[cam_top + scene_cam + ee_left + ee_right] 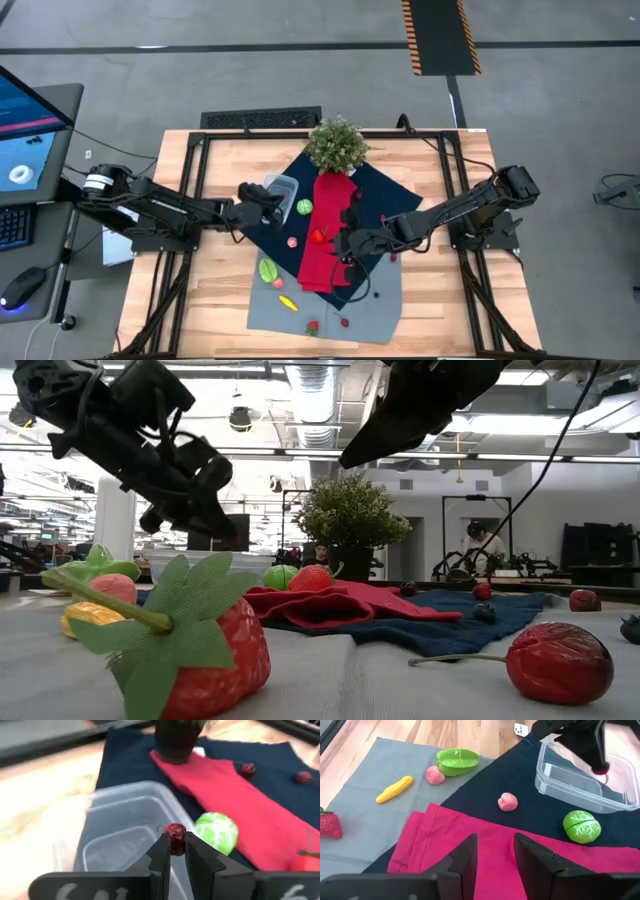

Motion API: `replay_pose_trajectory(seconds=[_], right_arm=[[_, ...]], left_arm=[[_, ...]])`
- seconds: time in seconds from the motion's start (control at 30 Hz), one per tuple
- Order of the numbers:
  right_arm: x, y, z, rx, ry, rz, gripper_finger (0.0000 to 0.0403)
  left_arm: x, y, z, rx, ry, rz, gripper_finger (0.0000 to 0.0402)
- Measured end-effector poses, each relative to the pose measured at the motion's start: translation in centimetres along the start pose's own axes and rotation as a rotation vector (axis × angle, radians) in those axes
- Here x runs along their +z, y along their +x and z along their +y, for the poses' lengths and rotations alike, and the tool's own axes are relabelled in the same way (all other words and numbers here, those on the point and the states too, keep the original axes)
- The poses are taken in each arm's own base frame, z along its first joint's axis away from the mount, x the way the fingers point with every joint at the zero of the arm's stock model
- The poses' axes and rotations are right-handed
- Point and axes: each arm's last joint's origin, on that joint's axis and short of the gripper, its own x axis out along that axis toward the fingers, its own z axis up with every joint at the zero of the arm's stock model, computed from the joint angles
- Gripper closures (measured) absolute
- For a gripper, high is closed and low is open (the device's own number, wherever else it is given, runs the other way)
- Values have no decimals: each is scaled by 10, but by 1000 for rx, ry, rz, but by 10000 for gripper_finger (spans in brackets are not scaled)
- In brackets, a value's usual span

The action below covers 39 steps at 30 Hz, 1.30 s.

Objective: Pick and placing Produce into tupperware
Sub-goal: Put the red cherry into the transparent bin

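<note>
1. The left arm reaches in from the counter's (pixel 440 300) left edge, stretched low toward the middle; its left claw (pixel 176 851) hangs above the clear tupperware (pixel 125 827), pinching a small dark red berry (pixel 175 839) between its fingertips
2. The right arm bends in from the right side, and its right claw (pixel 494 849) hovers over the red cloth (pixel 485 845), fingers parted with nothing between them
3. The tupperware sits on the dark blue cloth (pixel 385 200), just beside the red cloth and a round green piece (pixel 581 826)
4. A pink piece (pixel 507 801) lies on the blue cloth; a yellow piece (pixel 394 789), a green leafy piece (pixel 457 761) and a strawberry (pixel 330 824) lie on the grey cloth (pixel 365 832)
5. In the right wrist view the strawberry is cut off at the edge, and the left arm hides part of the tupperware's far rim
6. The potted plant (pixel 336 145) stands at the cloths' far end, its pot barely showing from above
</note>
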Motion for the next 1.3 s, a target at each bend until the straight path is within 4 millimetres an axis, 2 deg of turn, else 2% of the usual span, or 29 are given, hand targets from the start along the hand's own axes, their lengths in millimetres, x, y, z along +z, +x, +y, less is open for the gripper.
replay_pose_trajectory(seconds=[0.2, 0.6, 0.77, 0.9, 1.03, 1.17, 1.3], right_arm=[[0, 0, 0, 0, 2, 0, 255], [-3, 0, -1, -2, -4, 28, 252], [-5, 1, -3, -3, -6, 50, 260], [-4, -2, 0, 42, -30, 51, 265], [4, -27, 6, 135, -44, -11, 268], [2, -68, 1, 148, -32, -119, 268], [-19, -112, -10, 94, 44, -238, 266]], left_arm=[[-2, 4, 9, 73, -75, 30, 349], [1, 4, 8, 55, -47, 12, 223], [4, 4, 4, 19, -20, -10, 206], [11, 0, -9, -128, 30, -67, 207], [19, -14, -31, -372, 138, -177, 214], [23, -31, -49, -565, 239, -290, 217], [20, -42, -56, -683, 314, -345, 217]])
